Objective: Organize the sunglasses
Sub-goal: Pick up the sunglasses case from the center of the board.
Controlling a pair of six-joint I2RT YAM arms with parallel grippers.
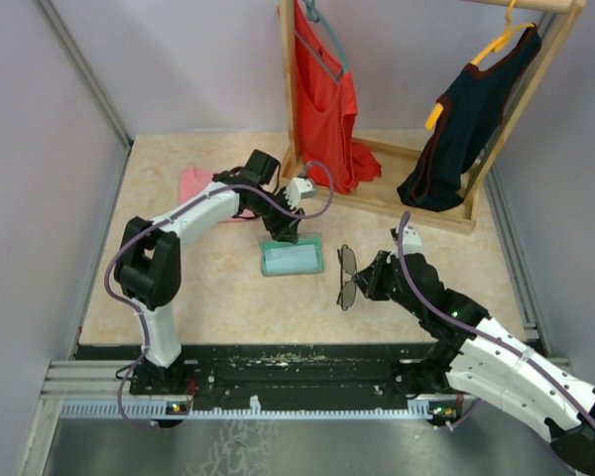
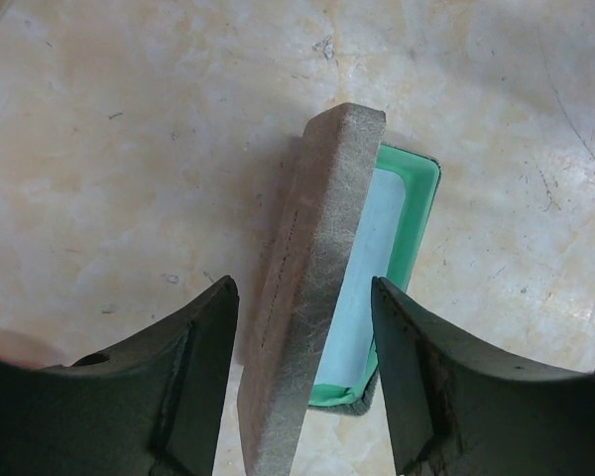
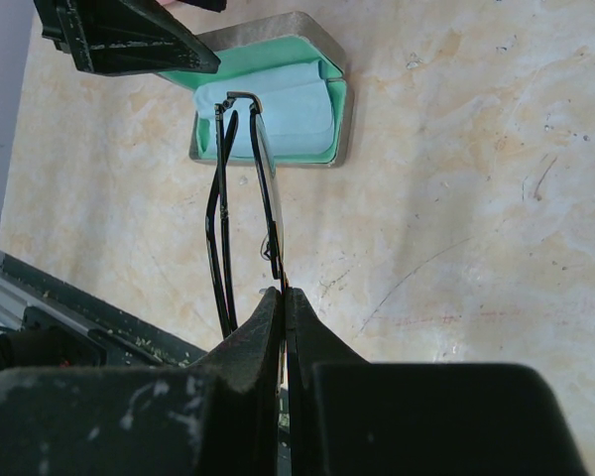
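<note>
The sunglasses (image 1: 346, 276) (image 3: 219, 213), thin dark wire frames with folded arms, hang above the table just right of the case, and my right gripper (image 1: 364, 282) (image 3: 283, 293) is shut on the bridge between the lenses. The grey case (image 1: 292, 258) (image 3: 342, 109) lies open, showing green lining and the light blue cloth (image 2: 372, 268) (image 3: 278, 114) inside. Its lid (image 2: 312, 297) stands upright between the fingers of my left gripper (image 1: 283, 230) (image 2: 302, 288). That gripper is open, with a gap on each side of the lid.
A wooden clothes rack (image 1: 387, 198) stands at the back with a red top (image 1: 322, 94) and a dark top (image 1: 466, 129) on hangers. A pink cloth (image 1: 193, 183) lies at the back left behind my left arm. A black rail (image 1: 297, 362) runs along the near edge.
</note>
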